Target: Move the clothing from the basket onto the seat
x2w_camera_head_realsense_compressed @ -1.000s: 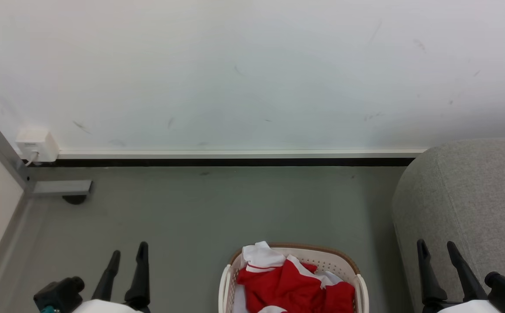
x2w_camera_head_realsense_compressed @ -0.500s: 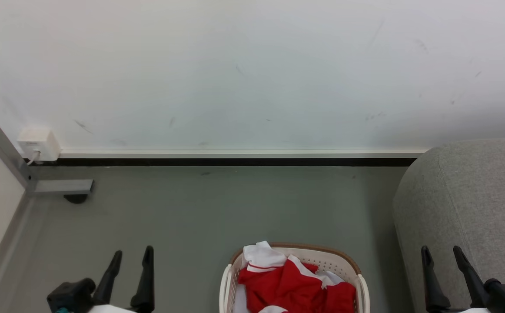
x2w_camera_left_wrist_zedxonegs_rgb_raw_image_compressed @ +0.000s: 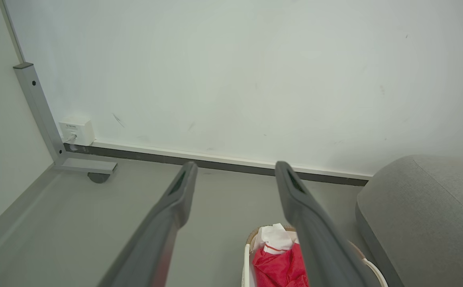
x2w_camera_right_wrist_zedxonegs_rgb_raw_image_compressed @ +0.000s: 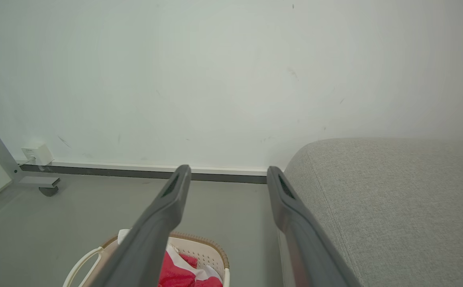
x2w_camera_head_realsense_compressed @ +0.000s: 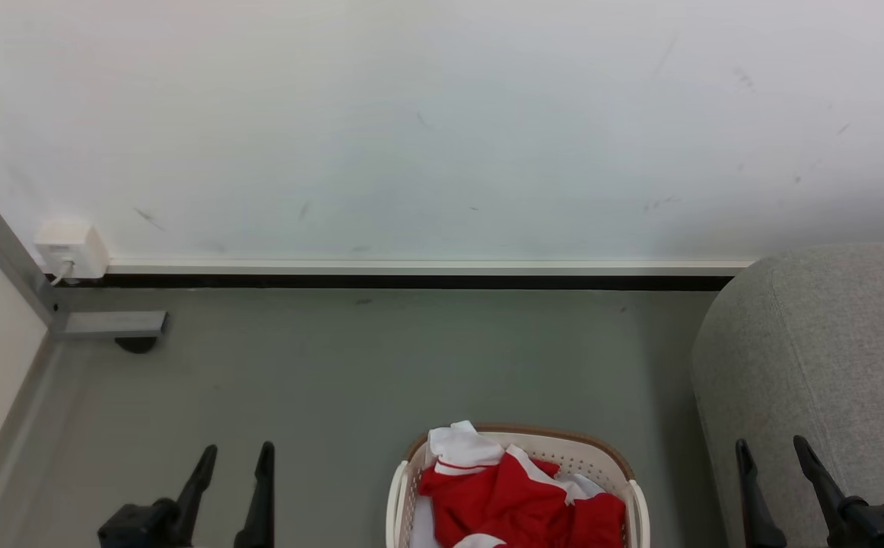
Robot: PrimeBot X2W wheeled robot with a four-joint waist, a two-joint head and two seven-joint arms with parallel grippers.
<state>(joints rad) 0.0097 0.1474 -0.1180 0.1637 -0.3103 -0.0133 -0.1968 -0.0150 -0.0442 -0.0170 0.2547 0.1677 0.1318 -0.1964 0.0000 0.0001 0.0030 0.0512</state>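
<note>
With L gripper (x2w_camera_head_realsense_compressed: 237,449) & R gripper (x2w_camera_head_realsense_compressed: 770,443) both spread, empty: lower one into near-centre basket (x2w_camera_head_realsense_compressed: 564,434), pinch heaped clothing (x2w_camera_head_realsense_compressed: 514,495) mid-pile, lift clear of rim, then swing right to seat (x2w_camera_head_realsense_compressed: 830,342).

A red garment (x2w_camera_head_realsense_compressed: 518,495) with white sleeves and thin striped trim lies crumpled in the basket (x2w_camera_head_realsense_compressed: 579,459), one white fold rising over the far left rim. The basket is oval cream plastic with perforated sides and a brown rim, and stands upright on the floor. The grey fabric sofa (x2w_camera_head_realsense_compressed: 830,350), with rounded edges, stands near its right side.
</note>
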